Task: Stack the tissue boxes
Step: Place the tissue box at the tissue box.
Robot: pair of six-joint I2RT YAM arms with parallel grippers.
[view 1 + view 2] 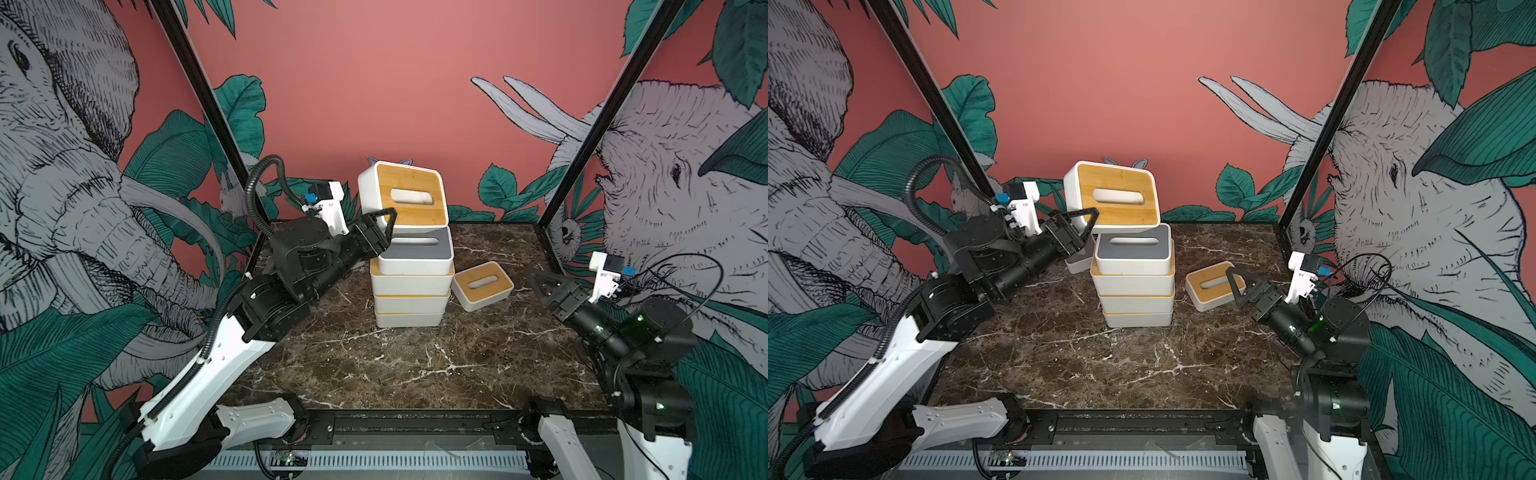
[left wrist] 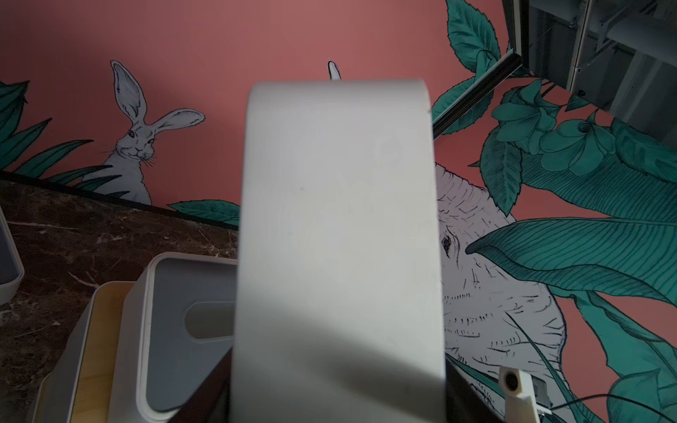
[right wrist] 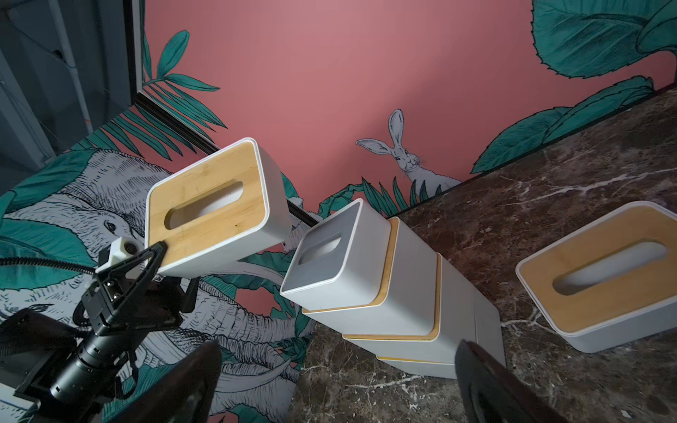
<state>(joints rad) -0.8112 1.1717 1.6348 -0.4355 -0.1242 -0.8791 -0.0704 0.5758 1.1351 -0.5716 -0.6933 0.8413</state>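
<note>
Fingers [image 1: 380,213] of the left gripper [image 1: 386,226] clamp a bamboo-lidded tissue box [image 1: 405,195], tilted above the four-box stack [image 1: 411,286]; right gripper [image 1: 539,281] fingers spread wide, empty, near a loose box [image 1: 482,286].

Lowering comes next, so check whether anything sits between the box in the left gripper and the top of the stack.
Nothing visible does. The held box hangs tilted in the left gripper above the grey-lidded box topping the stack; that lid is bare, with a gap between them.
</note>
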